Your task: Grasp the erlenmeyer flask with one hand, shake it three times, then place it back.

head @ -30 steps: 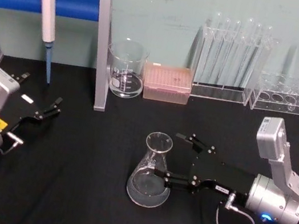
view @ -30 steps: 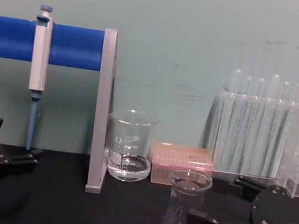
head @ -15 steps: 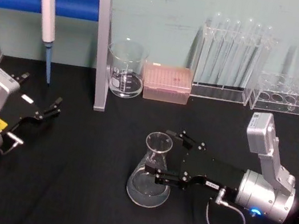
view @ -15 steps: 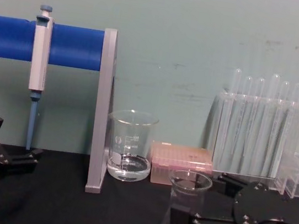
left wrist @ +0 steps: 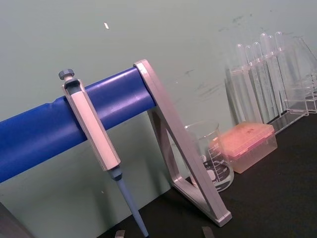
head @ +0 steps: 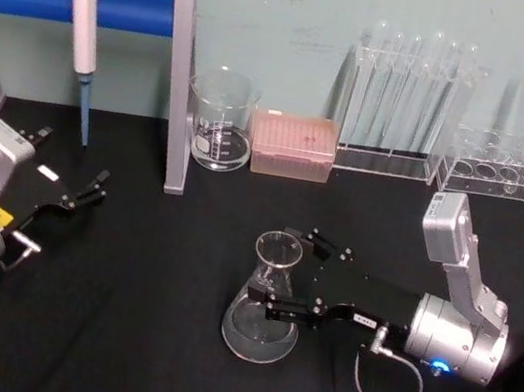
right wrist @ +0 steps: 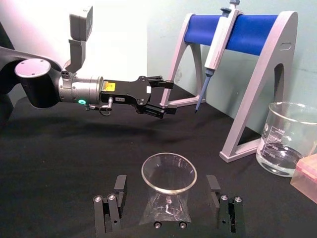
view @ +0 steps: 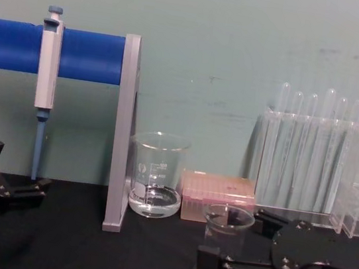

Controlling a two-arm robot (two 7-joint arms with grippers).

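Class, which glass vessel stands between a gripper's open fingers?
The conical erlenmeyer flask, straddled by the right gripper; the straight-sided beaker stands apart at the back.

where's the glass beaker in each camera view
Head: beaker at the back, between the grey stand leg and the pink tip box.
Chest: beaker mid-picture, just right of the stand leg.
Left wrist: beaker between stand leg and tip box.
Right wrist: beaker beside the stand leg.
Shared landmark: the grey stand leg.

Head view looks down; chest view sits low, level; both share the erlenmeyer flask (head: 267, 268).
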